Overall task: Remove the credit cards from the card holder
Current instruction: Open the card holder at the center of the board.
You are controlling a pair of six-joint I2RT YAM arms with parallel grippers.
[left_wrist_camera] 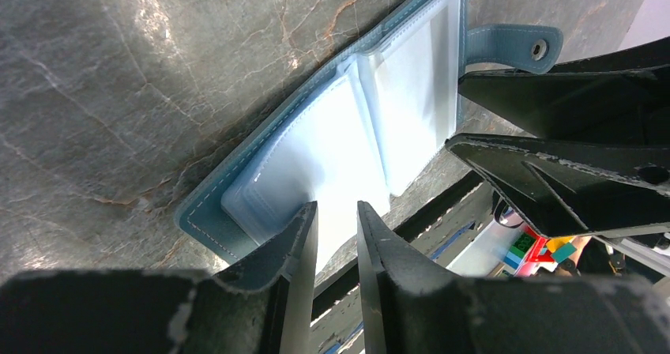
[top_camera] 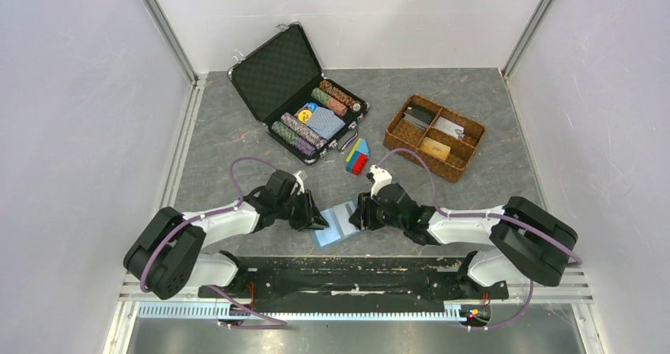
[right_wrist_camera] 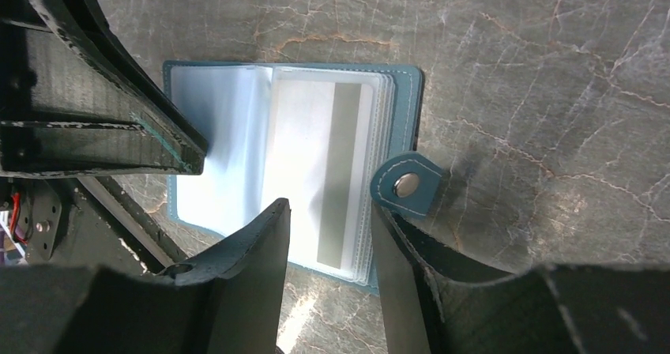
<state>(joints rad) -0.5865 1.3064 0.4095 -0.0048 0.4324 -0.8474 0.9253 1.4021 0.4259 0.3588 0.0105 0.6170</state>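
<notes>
– Your left gripper sits low over the holder, on the near side of the case. Its fingers stand a narrow slit apart, and a clear sleeve runs into that slit.

– Is it pinching the sleeve?

– You cannot tell. The plastic reaches in between the fingers, but the contact itself is hidden.

– And the right one?

– Your right gripper meets the holder from the other side, also near of the case. Its jaws stand parted, not closed on anything, straddling the edge of the sleeve stack.

– Where is the holder?

– It lies flat on the table, on the near side of the case and well apart from it. It is spread open like a book, sleeves up. Its strap with the snap sticks out just beside your right gripper's outer finger.

– Any cards?

– You can see one card in the top sleeve on the strap side. It is pale, with a grey stripe down its length, and its end lies between your right gripper's fingers.

– What else is out there?

– The case is open with its lid tipped back, and rows of chips sit inside. A tray stands to the right of the case. It holds a flat orange-yellow rectangle, too small to name. A toy block sits just beside the case's near right corner.
</notes>
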